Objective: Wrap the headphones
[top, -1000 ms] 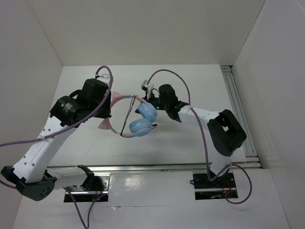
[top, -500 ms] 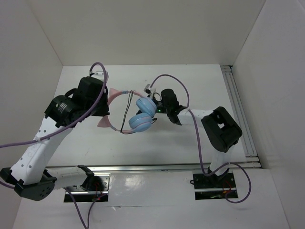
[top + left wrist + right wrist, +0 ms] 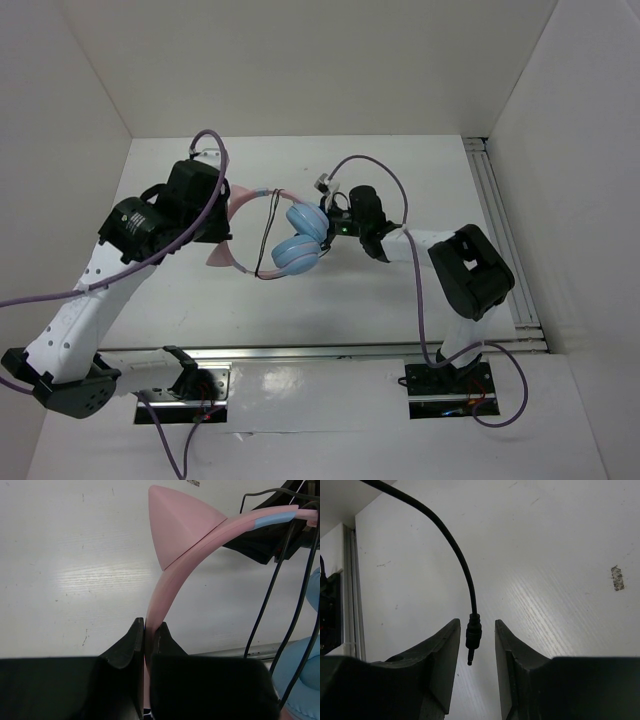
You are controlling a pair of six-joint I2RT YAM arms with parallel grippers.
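Rightward-shifted right end effector (image 3: 476, 623) straddles plug (image 3: 473, 636), ungripped; left end effector (image 3: 149, 626) clamps headband (image 3: 212, 535).

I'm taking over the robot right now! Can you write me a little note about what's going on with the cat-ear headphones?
Left end effector: shut on the pink headband, holding the headphones.
Right end effector: open. The plug on the end of the cord hangs between its fingers, touching neither.
Cord: several black strands cross the headband in the left wrist view, so some wrapping looks done.
Left to do: probably close on the plug, wind the loose end around and tuck it in.
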